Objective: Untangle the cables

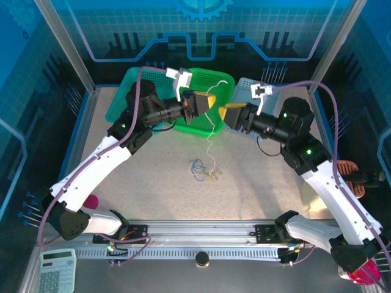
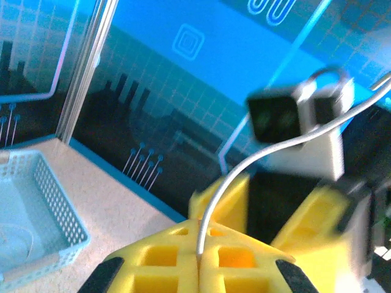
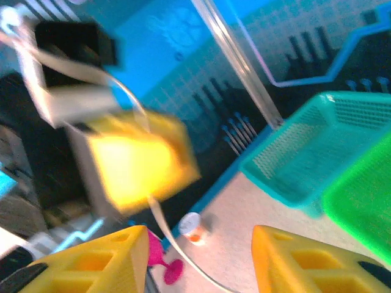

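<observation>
White cord (image 2: 201,229), thin and limp, sits pinched between the closed fingers of the left pincer (image 2: 198,247). From above it hangs below that pincer to a small clump (image 1: 204,171) of blue, white and yellowish loops on the tabletop (image 1: 263,189) — the right pincer (image 3: 200,259), just beside, stands apart

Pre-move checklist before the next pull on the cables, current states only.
1. Left tool shut on white cable: ok.
2. Right tool open: ok.
3. White cable clear of right tool: cannot tell; it runs between the jaws.
4. White cable free of clump: not ok; it hangs down into it.
5. Blue cord and yellowish cord apart: not ok; bunched on the table.
</observation>
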Controlling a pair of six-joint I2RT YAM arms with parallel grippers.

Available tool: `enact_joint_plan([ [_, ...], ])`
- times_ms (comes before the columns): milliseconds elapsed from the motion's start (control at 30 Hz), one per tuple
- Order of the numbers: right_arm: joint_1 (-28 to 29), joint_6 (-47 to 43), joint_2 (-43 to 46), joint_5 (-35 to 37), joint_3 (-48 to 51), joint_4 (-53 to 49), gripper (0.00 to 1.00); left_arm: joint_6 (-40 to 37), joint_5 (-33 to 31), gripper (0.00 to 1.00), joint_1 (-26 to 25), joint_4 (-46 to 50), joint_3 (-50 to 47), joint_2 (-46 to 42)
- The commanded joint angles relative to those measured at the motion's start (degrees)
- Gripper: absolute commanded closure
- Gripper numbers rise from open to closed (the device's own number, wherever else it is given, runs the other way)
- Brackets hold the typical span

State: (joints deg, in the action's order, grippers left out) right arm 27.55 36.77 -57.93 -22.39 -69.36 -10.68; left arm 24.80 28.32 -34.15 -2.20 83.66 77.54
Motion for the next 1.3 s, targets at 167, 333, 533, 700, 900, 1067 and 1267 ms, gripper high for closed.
enact_joint_plan([
  [167,-1.52,-2.78,8.98,9.95,20.1,-4.18,0.41,0.63,-0.73,1.0,-0.31,0.72,7.44,1.74],
  [333,-1.53,-5.02,8.86,10.97,31.33,-0.13,0.28,1.39,-0.64,1.0,-0.3,0.31,9.33,2.15],
  [533,-0.64,-9.6,3.32,6.08,38.93,7.92,0.2,1.4,-1.49,1.0,-0.31,0.55,11.32,2.2],
  [700,2.99,-12.22,-0.25,6.76,42.5,12.35,0.17,1.22,-1.83,1.0,-0.3,1.14,12.14,2.01],
  [900,6.73,-11.8,-4.84,7.94,43.62,18.34,0.16,1.29,-2.05,1.0,-0.56,1.3,12.45,2.09],
  [1067,8.73,-11.63,-10.33,9.41,42.24,21.4,0.17,1.22,-2.19,1.0,-0.5,1.48,12.69,2.0],
  [1267,9.19,-11.3,-14.7,10.04,40.85,23.85,0.2,1.23,-2.21,1.0,-0.66,1.21,12.76,1.92],
])
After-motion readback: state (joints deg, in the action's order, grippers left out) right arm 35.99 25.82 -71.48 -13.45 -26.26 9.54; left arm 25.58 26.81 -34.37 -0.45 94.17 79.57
